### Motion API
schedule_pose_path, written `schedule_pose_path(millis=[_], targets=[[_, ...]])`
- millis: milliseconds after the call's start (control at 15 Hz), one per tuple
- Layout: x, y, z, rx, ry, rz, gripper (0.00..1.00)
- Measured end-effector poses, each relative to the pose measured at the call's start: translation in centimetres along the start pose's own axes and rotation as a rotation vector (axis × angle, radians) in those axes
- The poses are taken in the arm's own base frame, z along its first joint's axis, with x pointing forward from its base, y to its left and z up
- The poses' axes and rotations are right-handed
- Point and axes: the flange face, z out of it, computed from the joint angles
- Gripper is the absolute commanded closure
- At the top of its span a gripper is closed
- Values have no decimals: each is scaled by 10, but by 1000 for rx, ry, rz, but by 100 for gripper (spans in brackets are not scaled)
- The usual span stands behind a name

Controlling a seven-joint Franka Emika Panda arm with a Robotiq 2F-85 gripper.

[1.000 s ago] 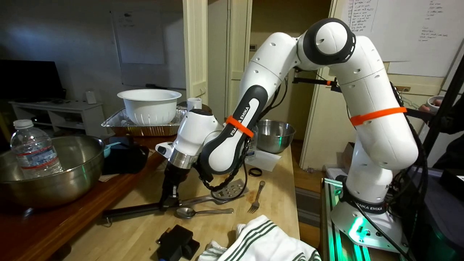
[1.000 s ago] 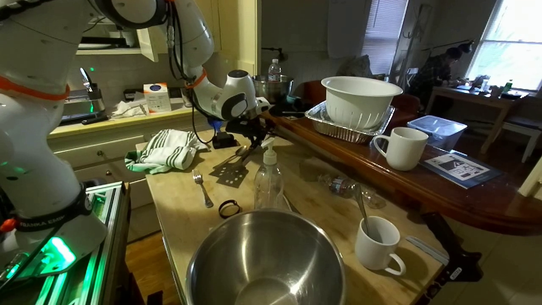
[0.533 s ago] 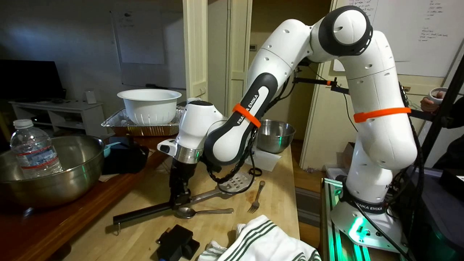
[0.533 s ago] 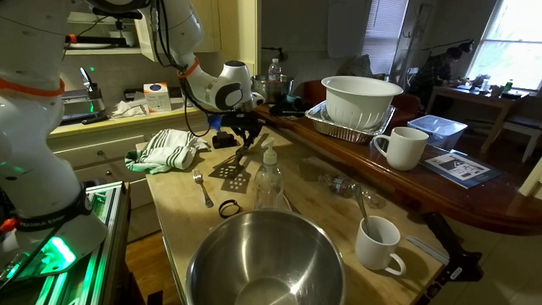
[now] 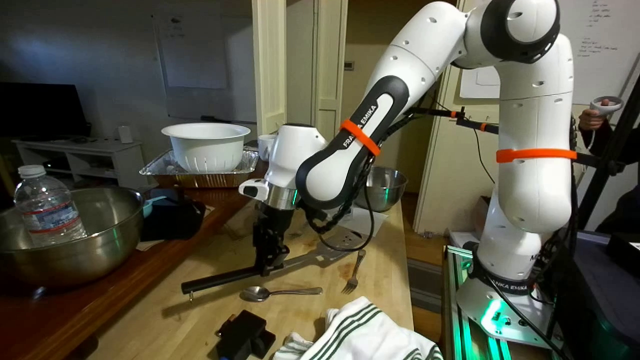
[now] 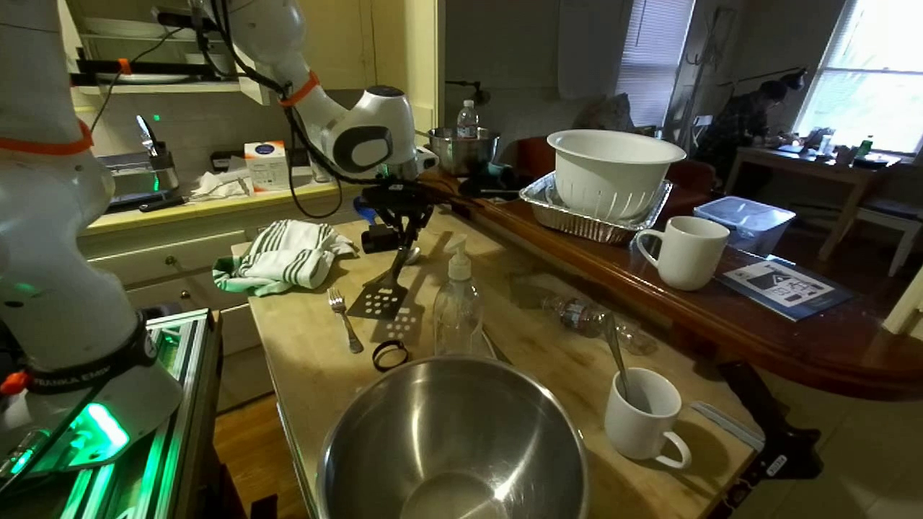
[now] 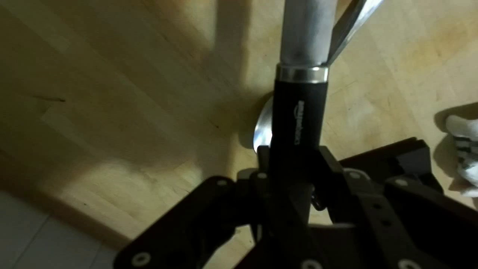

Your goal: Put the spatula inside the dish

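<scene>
Above the counter (image 5: 295, 312), the spatula (image 7: 300, 93) is gripped by its handle between tightly clamped jaws, the arm (image 5: 425, 52) arched high, wrist (image 5: 295, 150) angled down; the dish (image 5: 205, 151) is seated in a foil tray (image 5: 200, 181).

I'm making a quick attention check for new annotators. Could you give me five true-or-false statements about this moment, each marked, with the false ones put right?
1. The gripper is closed on the spatula, around its black handle. True.
2. The dish, a white bowl, sits in a foil tray. True.
3. The spatula already lies inside the dish. False: it is held above the tabletop, apart from the dish.
4. In the wrist view, the spatula hides part of the spoon. True.
5. That spoon stands upright in the dish. False: it lies on the tabletop.
</scene>
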Motion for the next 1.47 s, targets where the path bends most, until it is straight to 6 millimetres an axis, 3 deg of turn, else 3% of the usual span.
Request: schedule_pose_path(millis=[467, 933, 1200, 1467], targets=[[-28, -17, -72, 122, 71, -102, 92], [-66, 2, -165, 19, 139, -65, 92], [-67, 13, -194, -89, 173, -34, 92], [-52, 19, -213, -184, 208, -12, 92]])
